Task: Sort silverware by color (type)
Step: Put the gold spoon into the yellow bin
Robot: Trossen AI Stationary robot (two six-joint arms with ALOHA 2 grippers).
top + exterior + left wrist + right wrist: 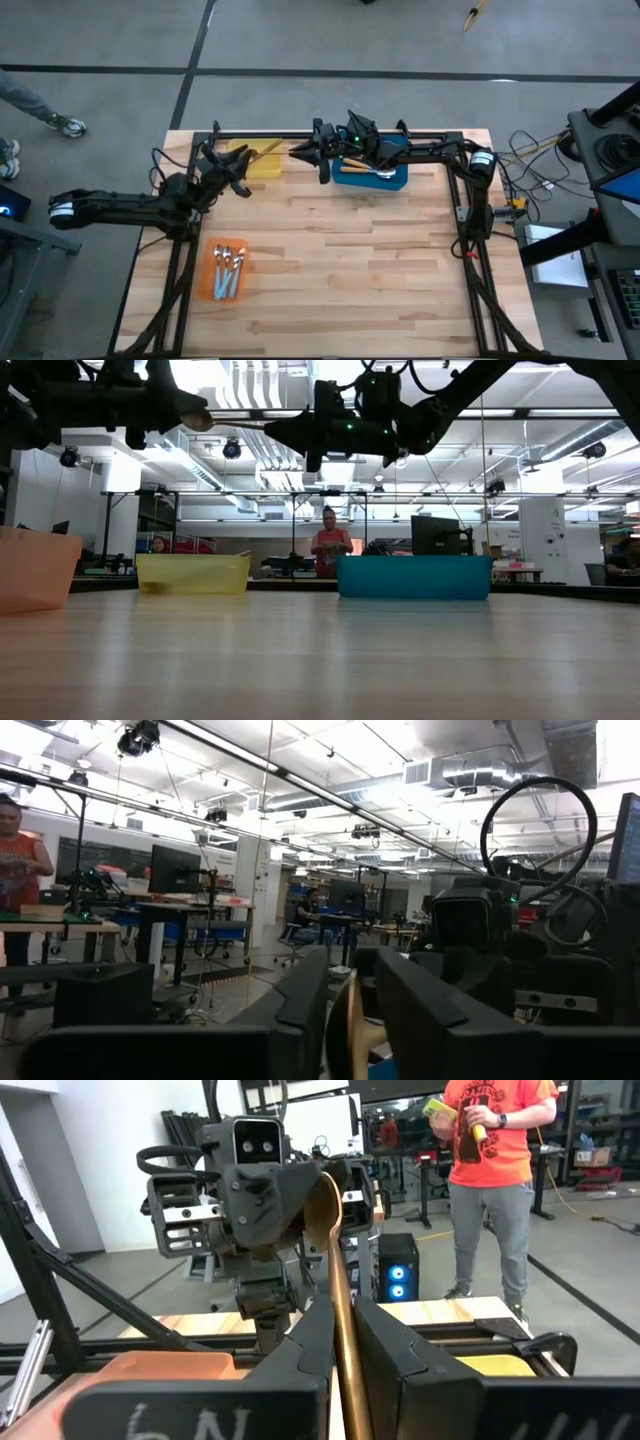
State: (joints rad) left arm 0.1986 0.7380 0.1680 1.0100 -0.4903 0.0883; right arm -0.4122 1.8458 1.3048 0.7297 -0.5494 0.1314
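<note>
Gold spoon (338, 1295) hangs in mid-air between the two arms, above the far edge of the wooden counter (340, 260) — the right tool (343, 1345) is pinched on its thin handle, near the blue tray (398, 180). Facing it, the left tool (345, 1015) has its fingers slightly spread around the spoon's other end, beside the yellow tray (262, 165). Blue-handled spoons (230, 270) lie in the orange tray (212, 285).

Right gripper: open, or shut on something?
Shut on the gold spoon. In its wrist view the right gripper has both dark fingers pressed against the thin gold handle, held up in the air.
</note>
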